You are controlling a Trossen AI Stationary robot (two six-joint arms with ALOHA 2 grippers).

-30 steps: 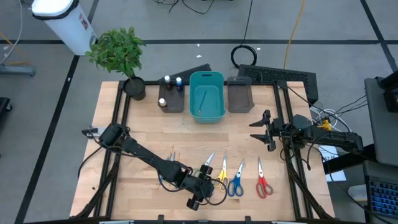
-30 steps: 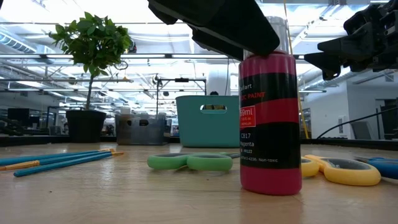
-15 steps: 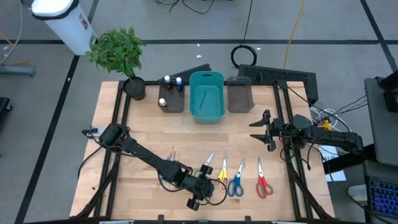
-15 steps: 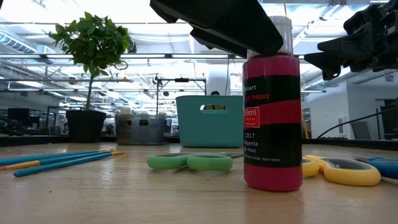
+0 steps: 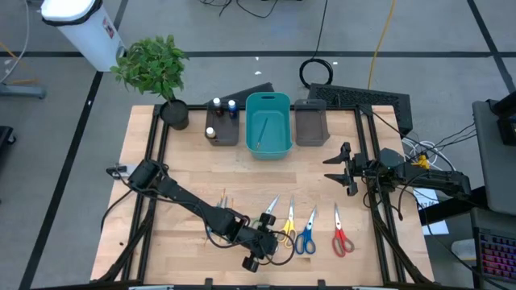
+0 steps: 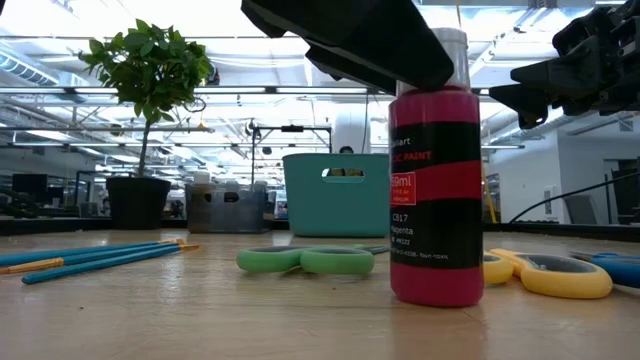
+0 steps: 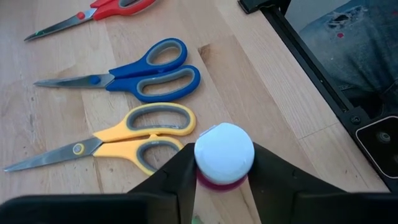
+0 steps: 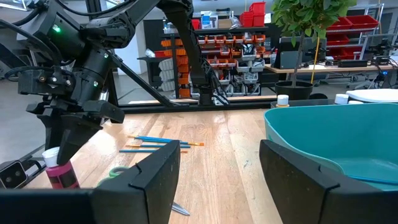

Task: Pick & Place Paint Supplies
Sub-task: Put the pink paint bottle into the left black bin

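Note:
A magenta paint bottle with a white cap stands upright near the table's front edge, and my left gripper is shut on its top. Beside it lie the green scissors, the yellow scissors, the blue scissors and the red scissors. Thin blue brushes lie flat to the left. My right gripper waits open above the table's right side, with nothing between its fingers. My left gripper pinches the bottle at its white cap and the neck just below, one finger on each side. The fingers come slanting down from the table's left. The bottle stands upright with its base on the table.
A teal bin stands at the back middle. Two dark grey bins flank it: the left one holds small capped bottles, and the other stands to the right. A potted plant is at the back left corner.
My left gripper's fingers have closed on the magenta bottle. It has stayed upright on the table. Both arms have kept still.

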